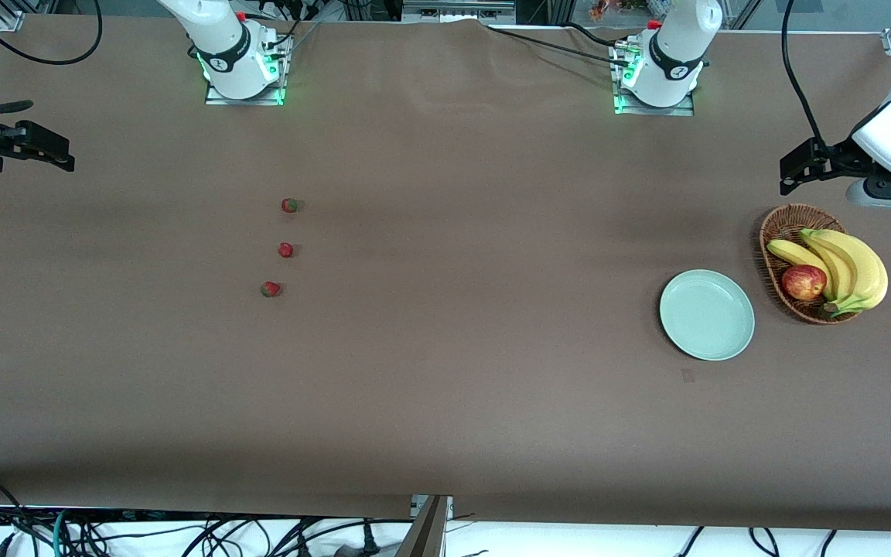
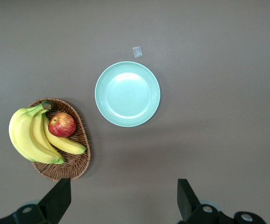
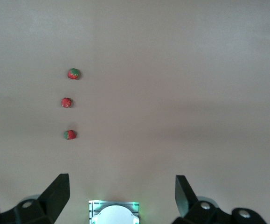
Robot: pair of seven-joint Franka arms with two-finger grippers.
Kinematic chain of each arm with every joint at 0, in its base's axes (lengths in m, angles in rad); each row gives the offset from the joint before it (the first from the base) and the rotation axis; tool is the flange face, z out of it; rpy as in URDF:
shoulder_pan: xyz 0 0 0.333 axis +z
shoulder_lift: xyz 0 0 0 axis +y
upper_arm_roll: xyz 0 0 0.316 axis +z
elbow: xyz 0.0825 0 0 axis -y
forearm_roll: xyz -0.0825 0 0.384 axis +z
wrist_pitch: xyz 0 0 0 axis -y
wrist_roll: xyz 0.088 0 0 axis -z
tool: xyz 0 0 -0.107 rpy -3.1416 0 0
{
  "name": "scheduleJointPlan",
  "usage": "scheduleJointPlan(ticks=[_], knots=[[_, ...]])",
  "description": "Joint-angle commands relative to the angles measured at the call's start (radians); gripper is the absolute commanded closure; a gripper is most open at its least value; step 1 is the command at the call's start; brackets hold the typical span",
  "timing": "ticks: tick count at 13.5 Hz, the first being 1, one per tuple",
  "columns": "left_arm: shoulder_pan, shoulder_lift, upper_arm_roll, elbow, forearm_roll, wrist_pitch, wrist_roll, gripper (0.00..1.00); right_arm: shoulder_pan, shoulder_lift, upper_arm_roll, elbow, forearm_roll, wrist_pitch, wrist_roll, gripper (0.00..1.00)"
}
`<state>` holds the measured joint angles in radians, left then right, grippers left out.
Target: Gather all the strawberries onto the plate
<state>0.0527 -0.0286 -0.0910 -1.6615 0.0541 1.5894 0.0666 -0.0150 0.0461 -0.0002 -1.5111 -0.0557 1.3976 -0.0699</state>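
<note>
1. Nothing is collected yet, as far as I can judge: the plate (image 1: 707, 314) lies bare and all three strawberries (image 1: 285, 249) sit on the table (image 1: 445, 402), well apart from it, toward the right arm's end.

2. The right gripper (image 1: 32, 147) hangs up high at its own end of the table, fingers spread wide and holding nothing. The three berries lie in a short row on the cloth between it and the middle of the table, none under its fingers.

3. The left gripper (image 1: 801, 166) waits above its end, likewise spread and empty. The plate lies on the cloth below and ahead of its fingers, and the wicker basket (image 2: 76, 163) just beside the plate.

4. All three transfers remain, by my reckoning.

5. The berries are tiny, rounded, red with green leafy caps, likely light and prone to roll.

6. The plate is round, shallow, pale mint, smooth and glossy with a plain rim.

7. The basket is brown, oval and woven, holding curved yellow bananas (image 2: 30, 137) and a red-yellow apple (image 2: 62, 124).

8. The table covering is matte brown, flat and plain.
</note>
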Motion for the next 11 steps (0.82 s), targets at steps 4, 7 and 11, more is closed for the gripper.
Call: scheduleJointPlan(ticks=[4,7,11], knots=[[0.006,0.012,-0.007,0.031,0.01,-0.025,0.005,0.0,-0.01,0.017,0.008,0.022,0.007,-0.006,-0.005,0.0],[0.006,0.012,-0.007,0.031,0.009,-0.026,0.005,0.0,-0.013,0.018,0.008,0.022,0.007,-0.006,-0.007,0.0],[0.006,0.012,-0.007,0.031,0.009,-0.025,0.007,0.0,-0.014,0.02,0.006,0.022,0.002,-0.005,-0.002,0.0]])
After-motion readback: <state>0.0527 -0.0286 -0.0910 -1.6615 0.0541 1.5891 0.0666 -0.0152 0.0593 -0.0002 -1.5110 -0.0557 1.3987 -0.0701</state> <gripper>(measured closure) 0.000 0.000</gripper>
